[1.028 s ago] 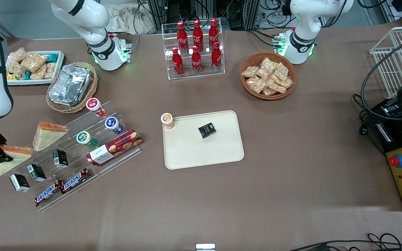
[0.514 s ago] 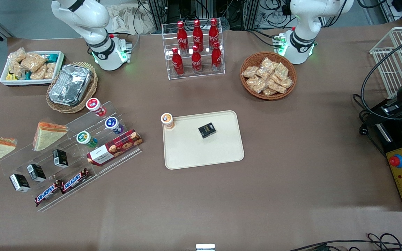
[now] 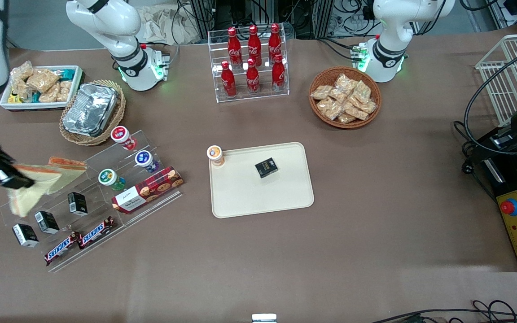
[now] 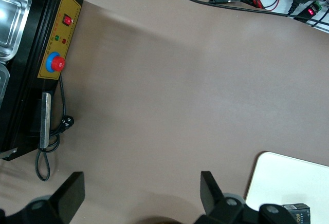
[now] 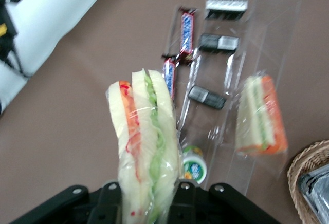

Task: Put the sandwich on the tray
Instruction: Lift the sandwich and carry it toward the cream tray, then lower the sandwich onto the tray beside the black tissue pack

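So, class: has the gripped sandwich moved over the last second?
Yes. The gripper, shut on the sandwich, has lifted it off the end of the acrylic display stand, swung it outward, then back over the stand near the twin sandwich, toward the tray.

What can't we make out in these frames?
- Gripper, front view: holds the sandwich above the clear rack; the wedge hides one finger.
- Second sandwich, front view: partly covered by the held one.
- Tray, left wrist view: cut by the edge.
- Black boxes, right wrist view: labels blurred.
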You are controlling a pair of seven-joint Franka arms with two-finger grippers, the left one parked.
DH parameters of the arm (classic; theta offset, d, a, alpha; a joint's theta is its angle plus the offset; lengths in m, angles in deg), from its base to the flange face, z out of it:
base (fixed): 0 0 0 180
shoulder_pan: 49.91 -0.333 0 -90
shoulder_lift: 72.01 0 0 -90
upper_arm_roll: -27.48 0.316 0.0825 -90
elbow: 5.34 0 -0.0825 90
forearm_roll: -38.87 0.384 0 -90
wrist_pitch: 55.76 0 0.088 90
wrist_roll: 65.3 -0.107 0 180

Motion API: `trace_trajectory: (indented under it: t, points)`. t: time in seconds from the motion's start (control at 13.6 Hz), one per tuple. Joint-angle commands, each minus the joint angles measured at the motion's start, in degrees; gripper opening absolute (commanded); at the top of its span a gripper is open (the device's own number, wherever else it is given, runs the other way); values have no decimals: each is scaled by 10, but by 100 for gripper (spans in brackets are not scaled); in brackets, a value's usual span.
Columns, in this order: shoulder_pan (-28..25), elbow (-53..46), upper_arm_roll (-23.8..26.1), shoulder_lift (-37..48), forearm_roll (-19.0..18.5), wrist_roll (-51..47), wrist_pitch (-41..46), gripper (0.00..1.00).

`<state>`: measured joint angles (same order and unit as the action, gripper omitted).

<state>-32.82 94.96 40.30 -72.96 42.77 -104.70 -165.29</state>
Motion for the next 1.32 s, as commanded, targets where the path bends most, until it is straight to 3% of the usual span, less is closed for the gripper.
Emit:
trace_trajectory:
  t: [0.0,0.15,0.29,0.66,0.81,0.95,1.03,1.18,1.25]
  points:
    - [6,-5,43,5,11,19,29,0]
    - [0,-19,104,5,8,15,25,0]
    - [-8,-26,133,0,9,3,20,0]
    - [-105,-26,135,-12,-1,-55,-35,0]
    - [-151,-27,135,-32,-48,-27,-43,0]
    - [-209,-27,135,-61,-130,85,-45,0]
    - [-214,-27,142,-69,-156,90,-45,0]
    - [-215,-27,177,-93,-170,98,-72,0]
    - [-217,-26,200,-111,-203,107,-106,0]
